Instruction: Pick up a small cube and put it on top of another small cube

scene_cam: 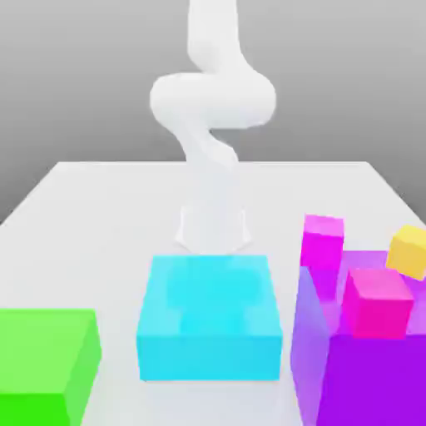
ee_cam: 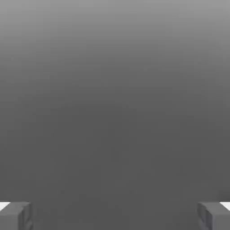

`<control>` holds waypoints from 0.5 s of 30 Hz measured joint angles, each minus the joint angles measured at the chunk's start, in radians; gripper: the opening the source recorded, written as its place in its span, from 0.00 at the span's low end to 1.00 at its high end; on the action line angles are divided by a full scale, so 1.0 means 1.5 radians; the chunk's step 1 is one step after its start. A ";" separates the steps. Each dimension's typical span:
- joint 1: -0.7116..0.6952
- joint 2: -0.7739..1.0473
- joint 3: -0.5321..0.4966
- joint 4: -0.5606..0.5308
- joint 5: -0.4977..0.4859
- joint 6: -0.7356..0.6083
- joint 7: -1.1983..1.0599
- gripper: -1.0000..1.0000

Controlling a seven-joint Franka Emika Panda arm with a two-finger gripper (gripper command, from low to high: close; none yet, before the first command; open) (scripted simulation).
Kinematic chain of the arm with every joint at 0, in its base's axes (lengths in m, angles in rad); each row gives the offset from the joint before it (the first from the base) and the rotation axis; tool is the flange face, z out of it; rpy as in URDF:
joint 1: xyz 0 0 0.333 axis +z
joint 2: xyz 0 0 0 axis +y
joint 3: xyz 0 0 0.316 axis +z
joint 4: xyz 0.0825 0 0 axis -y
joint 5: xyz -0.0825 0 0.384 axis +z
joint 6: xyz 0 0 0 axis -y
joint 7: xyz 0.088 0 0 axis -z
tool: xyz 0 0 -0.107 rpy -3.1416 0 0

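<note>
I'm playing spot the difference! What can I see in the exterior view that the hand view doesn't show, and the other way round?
Exterior view: the white robot arm, pale table, green block, light blue block, big purple block, and three small cubes: magenta, hot pink and yellow.

Hand view: a close look at the open claw, its two fingers wide apart with nothing between them.

Both: part of the robot, and a plain gray background.
</note>
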 joint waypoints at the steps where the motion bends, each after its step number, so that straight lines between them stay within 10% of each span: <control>1: 0.014 0.022 0.008 0.000 0.015 0.011 0.005 0.50; 15: 0.184 0.355 0.176 -0.035 0.182 0.183 0.129 0.50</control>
